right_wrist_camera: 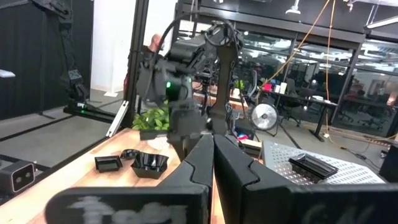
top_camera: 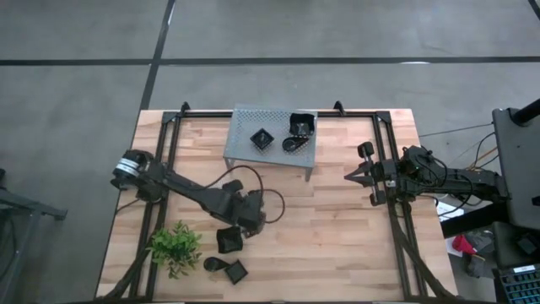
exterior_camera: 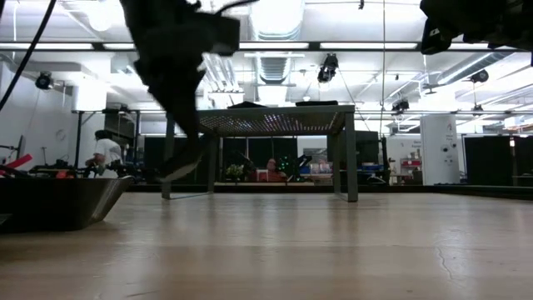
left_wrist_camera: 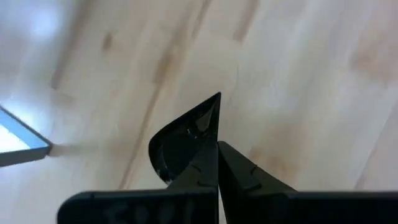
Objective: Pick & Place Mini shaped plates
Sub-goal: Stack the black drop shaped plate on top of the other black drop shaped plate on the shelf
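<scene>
L gripper (left_wrist_camera: 217, 163) is pressed tight on the rim of a teardrop plate (left_wrist_camera: 186, 140); the wrist view shows the plate pinched between the fingers, its pointed tip leading away from the wrist, rounded bowl off to one side, bare wood beneath, so it looks lifted clear of the table. In the high view the L gripper (top_camera: 246, 215) sits near the front-left of the table (top_camera: 337, 236), w/ a larger square plate (top_camera: 229, 241) just beside it on the near side, and two more small plates (top_camera: 228, 268) a bit further front, next to the plant (top_camera: 175, 245). The grey rack (top_camera: 245, 148) lies away across the table toward the far edge, already carrying three plates (top_camera: 291, 135); that's prob. the drop spot, so the carry runs from gripper outward to the far-centre. L arm is clearly the nearer one to the loose plates. R gripper (top_camera: 361, 175) waits at the right side, fingers closed on nothing, near the rack's right end.
</scene>
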You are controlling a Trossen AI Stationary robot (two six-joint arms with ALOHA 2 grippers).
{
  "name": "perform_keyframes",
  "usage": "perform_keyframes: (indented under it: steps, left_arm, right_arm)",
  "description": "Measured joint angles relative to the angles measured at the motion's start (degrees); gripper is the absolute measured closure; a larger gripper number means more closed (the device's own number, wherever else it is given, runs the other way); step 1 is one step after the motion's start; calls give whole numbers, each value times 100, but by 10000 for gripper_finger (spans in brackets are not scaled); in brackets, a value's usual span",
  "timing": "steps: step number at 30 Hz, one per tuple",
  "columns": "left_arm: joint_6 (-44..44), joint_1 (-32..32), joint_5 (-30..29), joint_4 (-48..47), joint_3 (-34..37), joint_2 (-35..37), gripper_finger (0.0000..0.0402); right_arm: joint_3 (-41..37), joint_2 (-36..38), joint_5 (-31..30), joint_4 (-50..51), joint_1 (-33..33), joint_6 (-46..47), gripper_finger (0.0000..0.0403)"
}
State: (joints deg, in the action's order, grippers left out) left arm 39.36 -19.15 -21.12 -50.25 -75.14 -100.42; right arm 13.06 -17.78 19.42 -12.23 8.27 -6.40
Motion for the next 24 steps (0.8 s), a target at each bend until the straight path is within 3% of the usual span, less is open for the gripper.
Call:
perform_keyframes:
  steps: [9, 13, 24]
  left_arm:
    - [1313, 166, -303, 127, -641, 118, 401]
    - [849, 374, -417, 229, -974, 116, 401]
    - [-297, 1003, -1427, 272, -1941, 115, 401]
  right_arm:
    - [0, 0, 0, 0, 0, 18, 394]
    - [0, 0, 1, 0, -1, 2, 394]
    - [0, 0, 0, 0, -2, -5, 394]
